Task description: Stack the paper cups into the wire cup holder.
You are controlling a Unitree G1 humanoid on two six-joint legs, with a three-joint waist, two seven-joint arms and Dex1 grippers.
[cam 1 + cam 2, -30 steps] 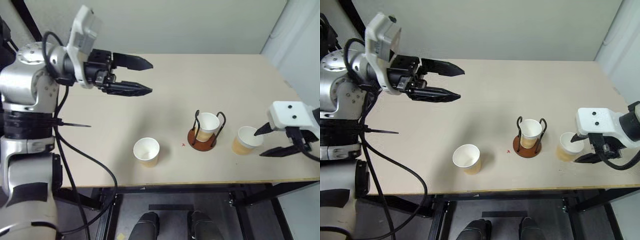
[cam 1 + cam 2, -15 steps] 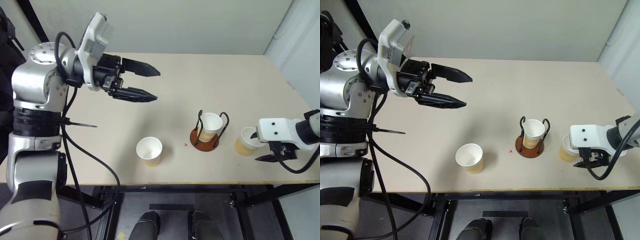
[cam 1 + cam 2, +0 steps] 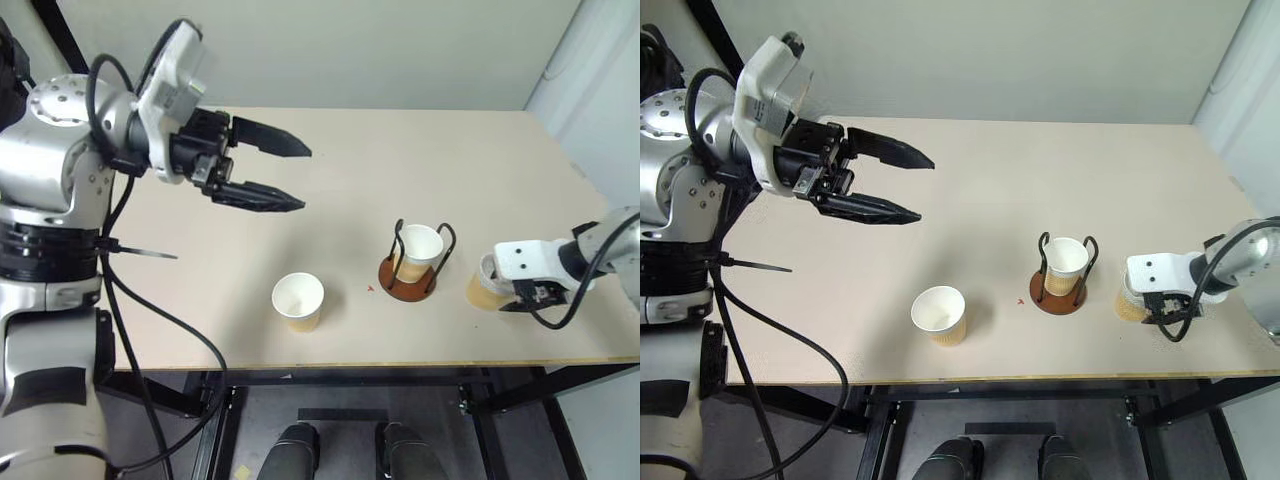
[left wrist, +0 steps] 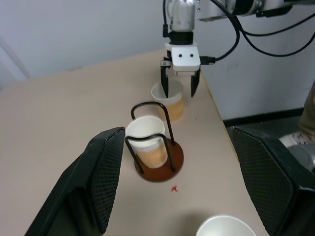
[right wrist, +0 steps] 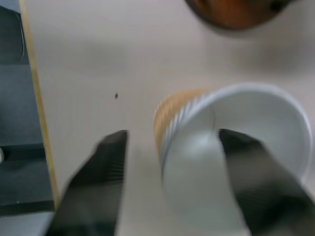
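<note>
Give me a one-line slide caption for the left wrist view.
Right gripper straddling the rim of a paper cup behind the wire cup holder, which already holds one cup.

You're looking down on a pale wooden table (image 3: 450,160) with black metal legs (image 3: 500,400). At twelve o'clock a plain grey-green wall (image 3: 380,50) stands behind it; a dark grey floor (image 3: 340,440) shows at six o'clock.
</note>
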